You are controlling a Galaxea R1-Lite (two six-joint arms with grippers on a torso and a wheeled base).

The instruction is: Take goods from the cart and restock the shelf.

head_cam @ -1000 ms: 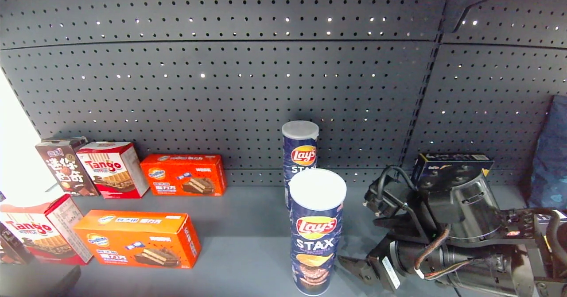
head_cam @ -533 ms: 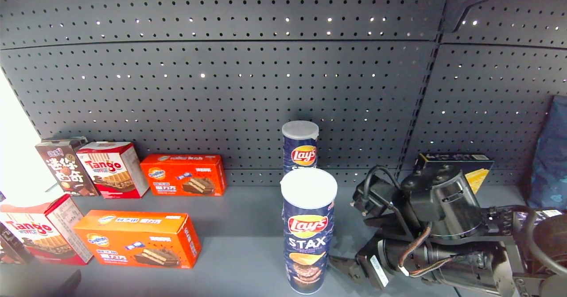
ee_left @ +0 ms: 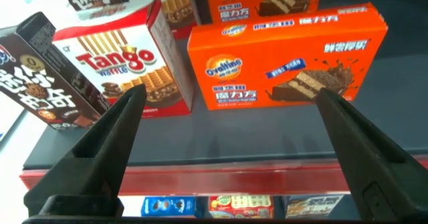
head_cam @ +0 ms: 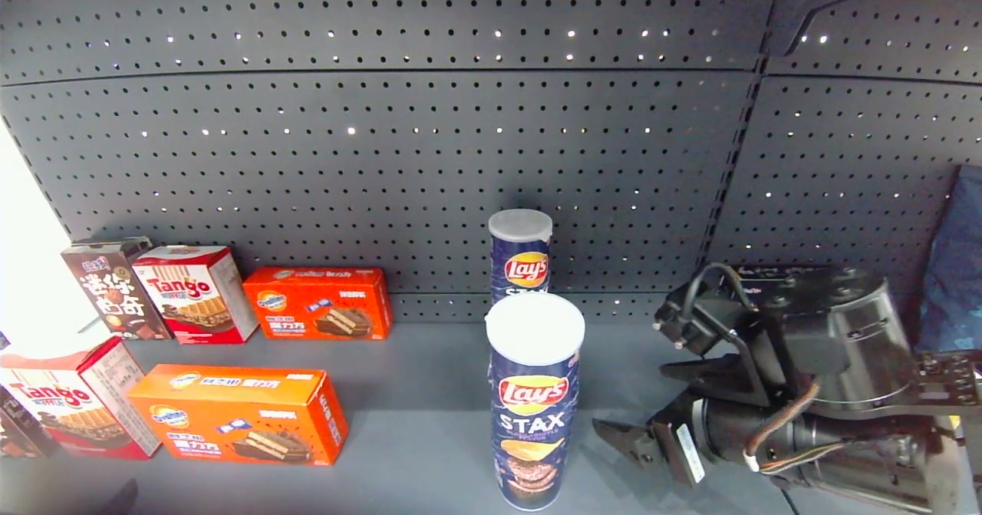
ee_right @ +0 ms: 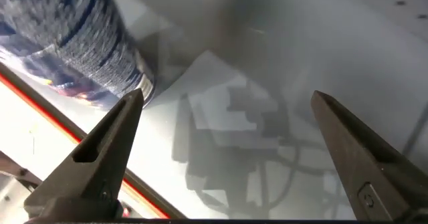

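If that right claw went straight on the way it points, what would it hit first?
Probably the front chip can, just ahead of the right gripper; it sits slightly off-line, so perhaps only a graze.

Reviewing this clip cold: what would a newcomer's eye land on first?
First, the tall dark-blue chip can standing upright near the front of the shelf, with a second can behind it by the pegboard. On its right, the right gripper is open and clear of the can. Bright orange boxes stand out on the shelf's left.
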